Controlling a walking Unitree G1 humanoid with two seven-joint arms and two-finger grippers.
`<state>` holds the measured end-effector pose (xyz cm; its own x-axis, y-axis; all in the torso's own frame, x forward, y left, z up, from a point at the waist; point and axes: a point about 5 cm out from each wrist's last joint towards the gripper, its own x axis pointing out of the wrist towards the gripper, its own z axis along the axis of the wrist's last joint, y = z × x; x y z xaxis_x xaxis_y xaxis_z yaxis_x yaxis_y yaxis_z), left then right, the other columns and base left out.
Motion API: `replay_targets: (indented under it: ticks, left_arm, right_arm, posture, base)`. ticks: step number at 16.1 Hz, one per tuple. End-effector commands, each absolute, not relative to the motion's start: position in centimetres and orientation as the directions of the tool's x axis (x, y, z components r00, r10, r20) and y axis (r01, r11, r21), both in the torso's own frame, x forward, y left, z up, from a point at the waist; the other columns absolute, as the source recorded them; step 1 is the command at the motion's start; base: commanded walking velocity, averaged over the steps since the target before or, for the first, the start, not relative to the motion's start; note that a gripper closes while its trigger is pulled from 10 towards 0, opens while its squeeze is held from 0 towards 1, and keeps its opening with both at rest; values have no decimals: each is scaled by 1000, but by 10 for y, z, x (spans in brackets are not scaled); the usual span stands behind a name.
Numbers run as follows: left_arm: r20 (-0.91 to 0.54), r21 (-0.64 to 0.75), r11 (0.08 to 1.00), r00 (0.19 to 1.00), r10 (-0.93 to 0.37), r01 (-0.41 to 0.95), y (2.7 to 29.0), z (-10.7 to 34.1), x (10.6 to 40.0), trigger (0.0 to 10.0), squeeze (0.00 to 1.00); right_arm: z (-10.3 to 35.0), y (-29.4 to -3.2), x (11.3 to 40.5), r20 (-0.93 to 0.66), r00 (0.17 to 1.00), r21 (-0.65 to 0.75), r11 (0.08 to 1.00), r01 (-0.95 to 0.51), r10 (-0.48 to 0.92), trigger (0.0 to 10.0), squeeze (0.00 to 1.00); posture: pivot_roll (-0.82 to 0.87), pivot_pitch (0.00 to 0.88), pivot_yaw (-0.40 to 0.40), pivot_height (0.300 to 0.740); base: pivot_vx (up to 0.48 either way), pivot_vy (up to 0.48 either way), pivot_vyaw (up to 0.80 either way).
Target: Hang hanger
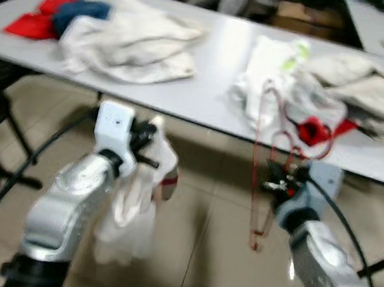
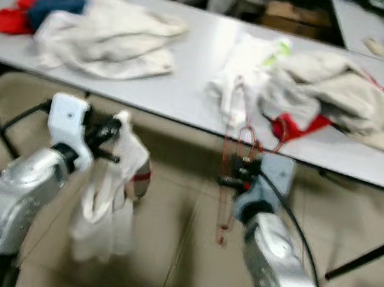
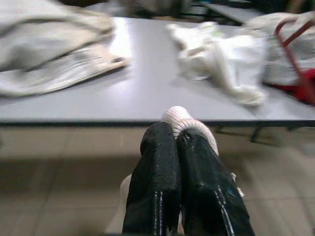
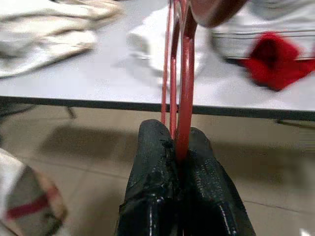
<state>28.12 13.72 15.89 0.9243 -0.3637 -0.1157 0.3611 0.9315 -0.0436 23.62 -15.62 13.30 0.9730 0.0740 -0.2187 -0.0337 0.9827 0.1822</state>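
Our right gripper [image 4: 179, 147] is clamped on the red hanger [image 1: 266, 160], just short of the table [image 1: 206, 89]. Our left gripper [image 3: 179, 147] pinches a white cloth [image 1: 130, 206] hanging below it.

Head cameras look down; wrist cameras face the table [image 3: 147, 93].

two tools: the left tool [image 1: 151, 140] pinches one white cloth [image 1: 130, 206], the right tool [image 1: 280, 182] pinches one red hanger [image 1: 270, 154]. on the tabletop [image 1: 207, 82], three heaps of clothes: one by the left edge [image 1: 114, 34], one mid-tabletop [image 1: 268, 79], one by the right edge [image 1: 365, 95].
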Motion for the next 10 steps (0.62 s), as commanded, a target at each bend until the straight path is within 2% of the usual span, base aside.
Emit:
replay_targets:
  ticks: [1, 3, 6, 10]
  left_arm:
    - [-84, -28, 934, 930, -358, 357, 141, 167, 281, 10000, 0]
    - [-74, -33, 933, 930, -360, 358, 139, 166, 282, 10000, 0]
    - [-52, -34, 939, 937, -345, 343, 139, 171, 288, 10000, 0]
    - [-25, -33, 933, 933, -359, 358, 140, 179, 289, 10000, 0]
  right_arm:
    - [141, -151, 236, -185, 978, 185, 981, -64, 99, 10000, 0]
    - [143, -151, 235, -179, 975, 166, 981, -102, 131, 10000, 0]
    - [152, -149, 240, -153, 968, 123, 975, -182, 200, 10000, 0]
    - [155, -144, 239, -138, 958, 132, 963, -234, 252, 10000, 0]
  posture:
    - [-20, 40, -15, 740]
    - [-31, 23, -21, 740]
    - [-28, 5, -23, 740]
    - [-28, 0, -24, 740]
  base:
    - [330, 0, -800]
    - [332, 0, -656]
    - [333, 0, 0]
    - [332, 0, 0]
